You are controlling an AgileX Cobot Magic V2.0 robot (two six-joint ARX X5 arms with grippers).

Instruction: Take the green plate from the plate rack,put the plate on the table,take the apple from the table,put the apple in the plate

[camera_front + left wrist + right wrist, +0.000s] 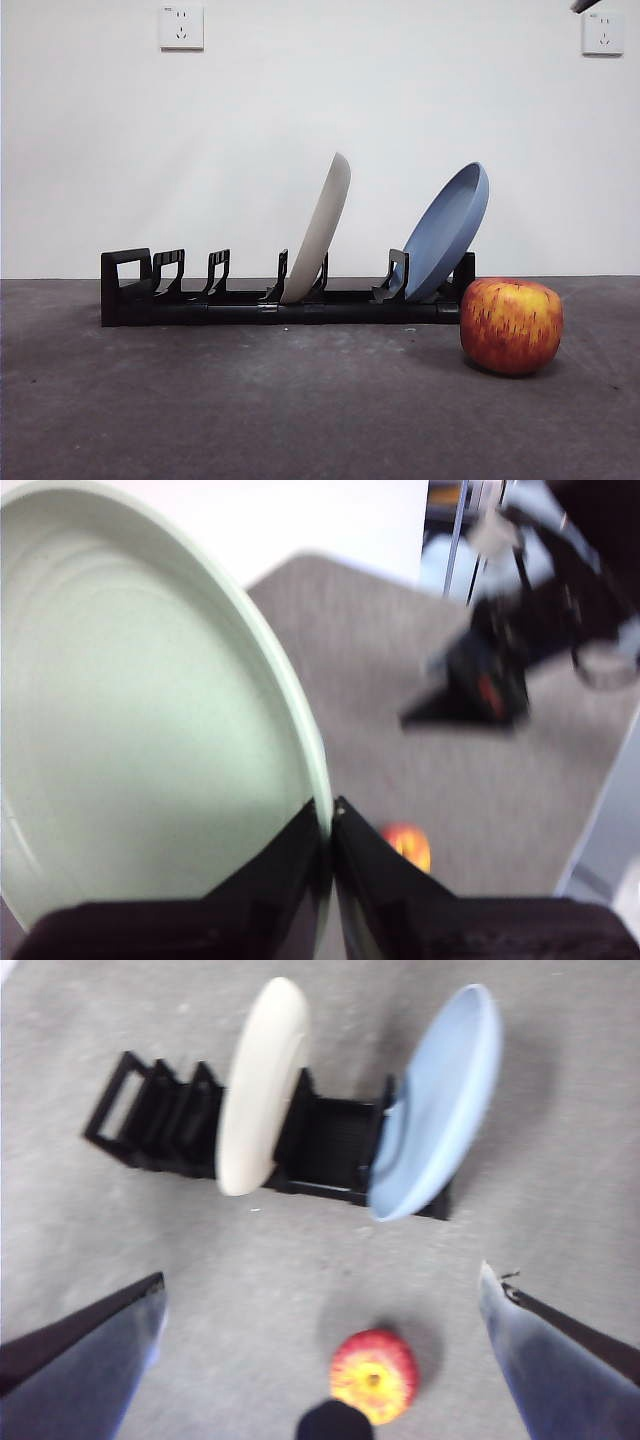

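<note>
Front view shows the table [200, 400] running dark grey across the foreground, with the plate rack [280, 300] standing on it as a long black row of slotted dividers. The rack holds two plates, both tilted the same way: a cream plate [322, 225] in a middle slot and a blue plate [448, 232] in the end slot, while the slots toward the squared loop stand bare. The green plate [130, 730] appears only in the left wrist view, where the left pincer [330, 825] has its two black jaws pressed together on the plate's rim, the plate rising at a slant and filling the space just above and to one side of the jaws. Beyond that pincer, the apple [408, 845] shows as a small blurred orange spot on the grey surface. The right pincer [325, 1360] hangs above the table with its jaws spread wide apart; the apple sits between and below them, near the blue plate's end of the rack and not touching either jaw. Two wall sockets [181, 27] are on the white wall; no writing can be read.
</note>
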